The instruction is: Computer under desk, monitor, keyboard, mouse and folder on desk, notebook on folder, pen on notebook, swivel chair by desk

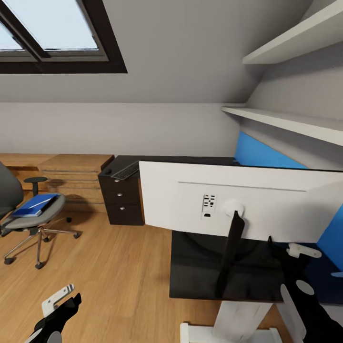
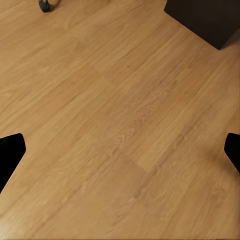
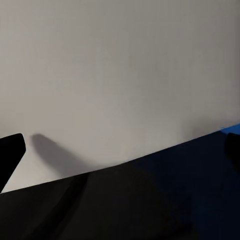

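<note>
Room: attic bedroom, sloped grey walls, skylight (image 1: 52, 28), plank floor (image 1: 119, 267).
Chair (image 1: 28, 216): far left, well apart from the bench (image 1: 200, 267); folder (image 1: 34, 204) flat on its seat, a darker strip on top, can't tell if that's the notebook.
Left gripper (image 2: 120, 150): fingers (image 2: 10, 152) spread wide, holding nothing, low over the floor.
Drawer unit (image 1: 121, 200): at the bench's far end; keyboard (image 1: 125, 170) on top of it, small dark object beside it, maybe the mouse, too small to confirm.
Monitor (image 1: 238, 205): on the bench, pale back toward the camera, screen side hidden.
Right gripper (image 1: 305, 267): close behind the monitor, beside its stem; fingers look apart in the wrist view, empty.
Risk: right arm swinging near the stem could knock the monitor over; chair casters could roll when the folder is lifted.
Hidden: bench top beyond the monitor.
</note>
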You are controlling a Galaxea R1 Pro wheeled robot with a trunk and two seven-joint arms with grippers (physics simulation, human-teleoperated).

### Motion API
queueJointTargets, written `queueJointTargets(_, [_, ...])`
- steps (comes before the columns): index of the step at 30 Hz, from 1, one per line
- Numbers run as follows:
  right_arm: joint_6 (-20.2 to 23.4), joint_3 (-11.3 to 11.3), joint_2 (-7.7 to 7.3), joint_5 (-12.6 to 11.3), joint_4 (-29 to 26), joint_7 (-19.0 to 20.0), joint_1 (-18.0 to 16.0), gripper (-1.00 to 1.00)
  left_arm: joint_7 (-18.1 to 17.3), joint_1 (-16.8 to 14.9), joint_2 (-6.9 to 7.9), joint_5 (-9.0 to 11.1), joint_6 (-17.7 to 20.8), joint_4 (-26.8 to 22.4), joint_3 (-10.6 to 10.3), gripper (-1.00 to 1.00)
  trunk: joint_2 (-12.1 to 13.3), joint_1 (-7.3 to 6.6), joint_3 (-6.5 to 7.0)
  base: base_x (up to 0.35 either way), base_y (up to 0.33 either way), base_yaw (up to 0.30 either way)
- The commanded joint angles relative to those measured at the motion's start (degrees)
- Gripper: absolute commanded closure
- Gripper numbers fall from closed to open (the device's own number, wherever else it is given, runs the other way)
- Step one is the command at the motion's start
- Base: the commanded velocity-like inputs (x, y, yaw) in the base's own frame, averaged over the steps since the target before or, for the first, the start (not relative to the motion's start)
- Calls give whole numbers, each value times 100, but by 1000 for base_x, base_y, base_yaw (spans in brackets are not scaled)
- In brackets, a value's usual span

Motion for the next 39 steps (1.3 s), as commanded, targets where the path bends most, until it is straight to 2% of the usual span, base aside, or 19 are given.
queueJointTargets(1, [-55, 9, -13, -62, 30, -10, -3, -100, 31, -3, 2, 43, 21, -10, -3, -100, -4, 1, -6, 35, 0, 0])
queueJointTargets(28, [-105, 12, -31, -48, 98, -11, -12, -100, 38, -3, -7, 35, 21, -2, -11, -100, -4, 1, -6, 113, 0, 0])
queueJointTargets(39, [-105, 8, -31, -48, 90, -12, -12, -100, 40, -3, -15, 41, 21, 7, -20, -100, -4, 1, -6, 283, 0, 0])
